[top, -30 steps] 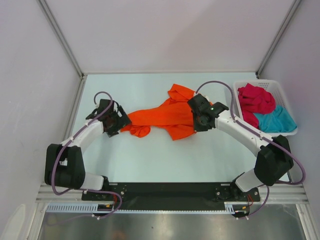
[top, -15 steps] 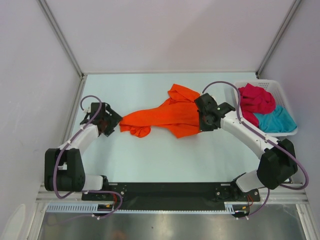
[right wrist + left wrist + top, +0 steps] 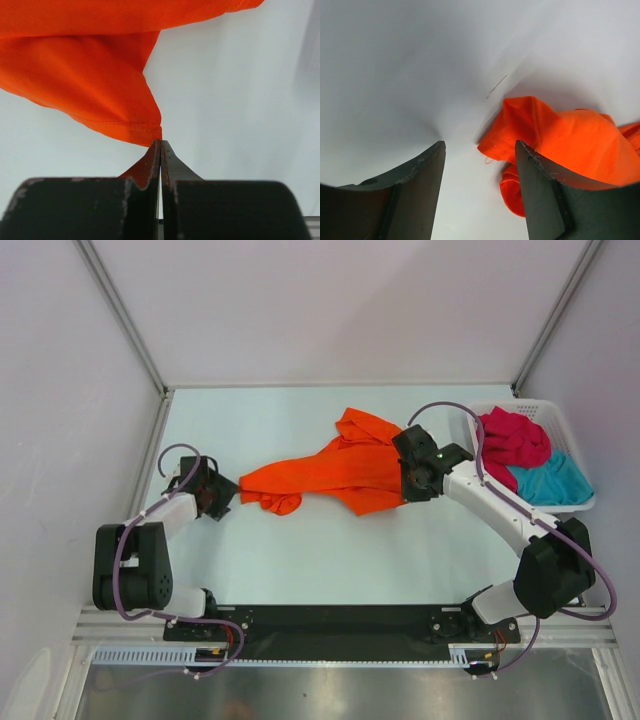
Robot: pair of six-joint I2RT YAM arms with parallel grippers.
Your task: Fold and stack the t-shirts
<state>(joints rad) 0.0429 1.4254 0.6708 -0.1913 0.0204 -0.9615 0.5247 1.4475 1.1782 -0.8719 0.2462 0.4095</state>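
Right gripper (image 3: 408, 480) has its 2 jaws pressed together on a hem corner of the orange t-shirt (image 3: 330, 472), at the garment's right end; the wrist view shows the cloth pinched right at the fingertips (image 3: 160, 142). Left gripper (image 3: 220, 497) sits low at the shirt's left end with its jaws spread and the cloth's left tip between them (image 3: 480, 150). The orange cloth (image 3: 570, 145) lies on both sides of its right finger, and I cannot tell whether they touch.

The pale table (image 3: 300, 550) carries everything. The orange t-shirt is stretched across its middle in a long rumpled band, bunched at the left tip and wider toward the right. The white lattice basket (image 3: 545, 408) stands at the far right edge. Inside it are 2 crumpled shirts: the red t-shirt (image 3: 512, 435) at the far side and the teal t-shirt (image 3: 555, 480) at the near side, touching each other.
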